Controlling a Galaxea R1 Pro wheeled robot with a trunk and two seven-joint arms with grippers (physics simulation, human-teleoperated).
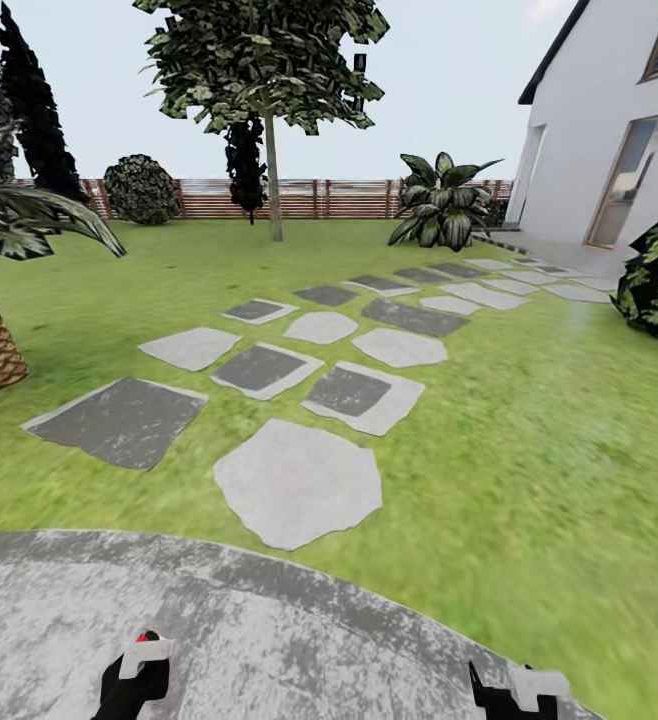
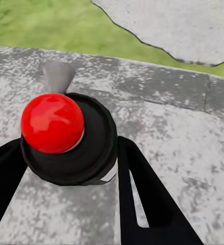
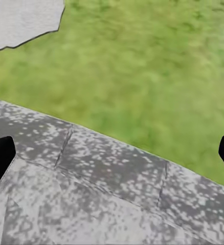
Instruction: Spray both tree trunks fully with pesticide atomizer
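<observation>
Where the green lawn [image 1: 529, 440] runs back to the slat fence [image 1: 299, 198], grey stepping stones [image 1: 297, 482] cross it toward the white house [image 1: 609, 130], and one tree [image 1: 269, 70] with a pale, upright trunk [image 1: 273, 175] stands near the fence's middle. At the near edge of the lawn lies a mottled grey paved patch [image 1: 269, 620]. Above that paving the left gripper [image 2: 66, 153] holds the pesticide atomizer [image 2: 56, 127], black fingers [image 2: 142, 194] clamped on either side of its red-capped top, while the right gripper [image 3: 112, 153] hangs empty with its jaws spread wide.

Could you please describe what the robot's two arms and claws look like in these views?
Both are black with a white block on top: the left claw also carries a small red spot, the right claw none visible. Up close, the fingers are smooth, glossy black, tapering bars. No cables or markings are visible.
</observation>
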